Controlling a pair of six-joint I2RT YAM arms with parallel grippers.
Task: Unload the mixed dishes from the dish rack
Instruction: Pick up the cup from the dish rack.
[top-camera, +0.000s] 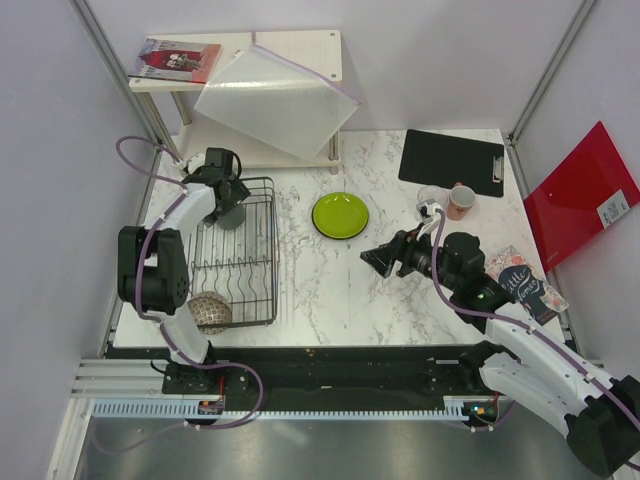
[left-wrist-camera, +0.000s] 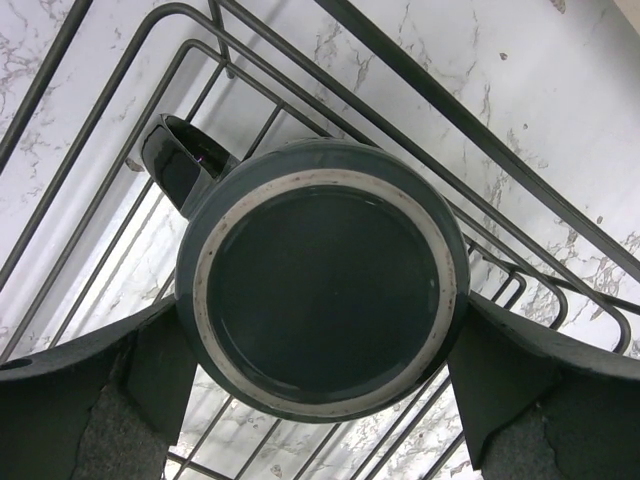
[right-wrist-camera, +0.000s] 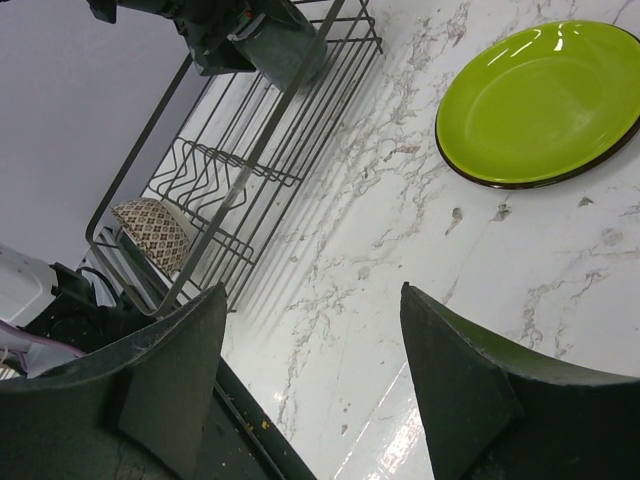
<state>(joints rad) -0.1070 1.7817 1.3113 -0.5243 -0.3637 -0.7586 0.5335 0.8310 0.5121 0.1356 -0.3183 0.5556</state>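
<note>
— Mug (left-wrist-camera: 325, 290): where is it?
— Upside down at the far end of the dish rack (top-camera: 270, 250), between the left gripper's (left-wrist-camera: 320, 335) wide-open jaws. The right gripper (right-wrist-camera: 310, 300), right of the rack, is open too — holding nothing.

1. The dark mug (left-wrist-camera: 325, 290) hides most of its own handle (left-wrist-camera: 175, 165), at ten o'clock in the left wrist view.
2. The right wrist view's edge cuts off the lime-green plate (right-wrist-camera: 540, 100) at two o'clock.
3. Wires of the dish rack (right-wrist-camera: 252, 150) partly screen the brown speckled bowl (right-wrist-camera: 150, 232).
</note>
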